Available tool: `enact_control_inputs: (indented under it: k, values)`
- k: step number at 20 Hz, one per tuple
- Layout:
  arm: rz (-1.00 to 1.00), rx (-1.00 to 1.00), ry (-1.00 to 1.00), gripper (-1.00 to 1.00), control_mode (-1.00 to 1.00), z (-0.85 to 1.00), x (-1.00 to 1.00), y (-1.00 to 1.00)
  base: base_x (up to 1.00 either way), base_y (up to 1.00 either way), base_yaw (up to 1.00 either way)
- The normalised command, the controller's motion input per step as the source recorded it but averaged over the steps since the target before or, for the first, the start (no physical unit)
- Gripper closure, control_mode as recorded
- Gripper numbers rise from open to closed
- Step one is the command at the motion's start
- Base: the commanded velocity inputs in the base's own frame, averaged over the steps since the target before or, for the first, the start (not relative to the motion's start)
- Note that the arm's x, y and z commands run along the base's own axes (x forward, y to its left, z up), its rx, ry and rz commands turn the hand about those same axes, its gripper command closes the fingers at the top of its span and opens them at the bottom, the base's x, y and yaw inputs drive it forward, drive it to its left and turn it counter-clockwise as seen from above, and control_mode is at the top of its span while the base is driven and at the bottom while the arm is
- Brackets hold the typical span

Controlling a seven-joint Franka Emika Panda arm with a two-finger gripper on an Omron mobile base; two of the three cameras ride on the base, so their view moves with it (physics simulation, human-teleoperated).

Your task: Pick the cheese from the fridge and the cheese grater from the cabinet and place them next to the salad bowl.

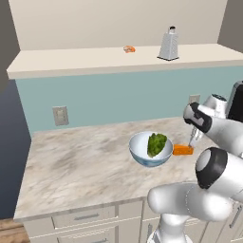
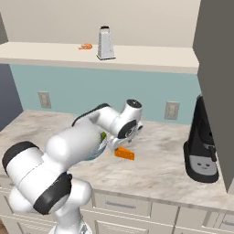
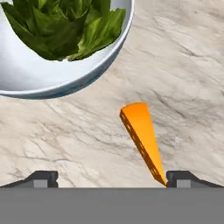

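1. On the marbled beige countertop [image 1: 80,161], the cheese [image 1: 182,150] lies flat just beside the salad bowl [image 1: 142,151], on the bowl's right in the left base view.
2. No writing or brand can be read anywhere.
3. The cheese [image 3: 142,133] is a glossy orange wedge with small holes along one side; in the hand view its narrow tip points toward the camera and its broad end toward the bowl [image 3: 52,83].
4. The bowl is smooth, round and white, filled with crinkled green lettuce [image 3: 65,26].
5. The gripper [image 3: 111,178] hangs over the wedge with jaws spread wide, grasping nothing.
6. Up on the cream shelf [image 1: 71,60], the grey metal cheese grater [image 1: 168,44] stands upright, tapering to a dark handle, near a small pinkish-orange curled item [image 1: 129,49].
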Motion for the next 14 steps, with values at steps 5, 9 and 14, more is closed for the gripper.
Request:
enact_control_inputs:
  k: [5,9,14]
  values:
    - [-0.26,0.05,0.01,-1.00,-1.00,0.99,-0.55,0.29,0.00,0.00,0.00]
    - [-0.43,0.14,0.00,-1.00,-1.00,0.55,-0.84,0.34,0.00,0.00,0.00]
    - [-0.49,0.18,-0.25,-1.00,-1.00,0.57,-0.58,0.15,0.00,0.00,0.00]
